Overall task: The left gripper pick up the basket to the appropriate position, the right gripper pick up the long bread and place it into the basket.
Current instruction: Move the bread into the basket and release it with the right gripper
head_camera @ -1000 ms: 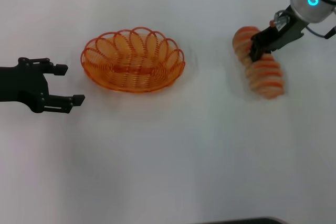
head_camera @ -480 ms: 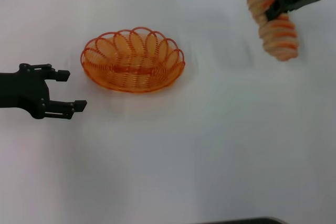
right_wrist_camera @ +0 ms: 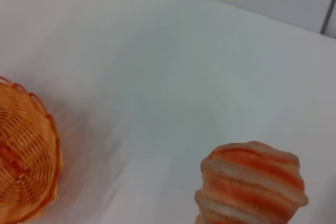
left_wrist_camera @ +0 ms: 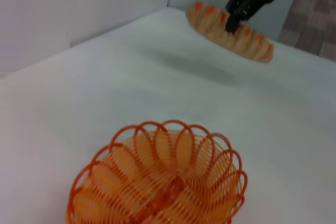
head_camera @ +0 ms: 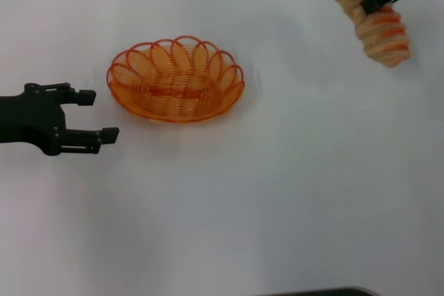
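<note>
From the head camera, the left gripper (head_camera: 97, 114) sits low at the left edge of the white table (head_camera: 263, 192), its two black fingers spread wide with nothing between them and pointing toward the basket (head_camera: 175, 80). The basket stands on the table just beyond those fingertips, near them but not touching. Well off to the other side, at the far right corner, the right gripper (head_camera: 378, 2) is clamped across the middle of the long bread (head_camera: 371, 14), which hangs at a slant in its grasp, one end above the fingers and the other below; the loaf is well apart from the basket. In the left wrist camera, the basket (left_wrist_camera: 160, 182) fills the near foreground, upright and empty, while farther off the right gripper (left_wrist_camera: 239, 11) pinches the long bread (left_wrist_camera: 231, 31) from above, the loaf lifted clear of the table with a soft shadow beneath it. In the right wrist camera, one striped end of the long bread (right_wrist_camera: 251, 190) bulges close to the lens, and the basket (right_wrist_camera: 23, 153) shows partly at the frame's edge on the table (right_wrist_camera: 173, 61), well away from the loaf.
</note>
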`<state>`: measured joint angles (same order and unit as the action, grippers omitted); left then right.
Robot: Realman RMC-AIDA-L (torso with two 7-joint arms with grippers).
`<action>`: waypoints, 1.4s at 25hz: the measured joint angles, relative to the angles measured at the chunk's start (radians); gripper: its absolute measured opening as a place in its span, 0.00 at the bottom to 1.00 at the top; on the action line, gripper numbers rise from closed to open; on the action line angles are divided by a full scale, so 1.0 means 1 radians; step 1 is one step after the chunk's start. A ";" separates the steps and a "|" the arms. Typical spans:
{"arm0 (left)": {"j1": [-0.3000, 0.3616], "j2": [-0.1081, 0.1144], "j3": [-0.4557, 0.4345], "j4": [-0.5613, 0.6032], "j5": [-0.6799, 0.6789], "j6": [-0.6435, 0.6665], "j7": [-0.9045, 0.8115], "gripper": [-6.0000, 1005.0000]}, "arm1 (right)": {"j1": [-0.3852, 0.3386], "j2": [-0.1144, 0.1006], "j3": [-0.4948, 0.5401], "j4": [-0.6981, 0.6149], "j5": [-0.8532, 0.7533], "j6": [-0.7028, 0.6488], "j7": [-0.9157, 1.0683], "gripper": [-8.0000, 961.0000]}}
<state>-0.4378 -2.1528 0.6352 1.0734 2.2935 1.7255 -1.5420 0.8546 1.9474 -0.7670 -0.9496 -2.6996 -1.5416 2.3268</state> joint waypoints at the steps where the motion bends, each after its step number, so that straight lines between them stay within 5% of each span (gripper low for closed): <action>1: 0.000 -0.001 -0.010 0.003 -0.002 0.005 0.000 0.85 | -0.001 -0.004 0.003 0.000 0.017 -0.002 -0.021 0.21; 9: 0.005 -0.005 -0.027 0.007 -0.024 0.016 0.000 0.85 | 0.007 -0.024 0.020 0.000 0.165 -0.022 -0.212 0.21; 19: -0.005 -0.004 -0.022 0.005 -0.057 0.017 0.002 0.85 | 0.053 -0.004 -0.033 0.009 0.278 -0.078 -0.468 0.20; 35: -0.026 -0.003 -0.016 0.022 -0.059 0.048 0.002 0.85 | 0.173 0.093 -0.305 0.035 0.305 -0.053 -0.626 0.20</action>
<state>-0.4636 -2.1560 0.6192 1.0959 2.2349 1.7731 -1.5401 1.0272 2.0401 -1.0723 -0.9151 -2.3950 -1.5941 1.7010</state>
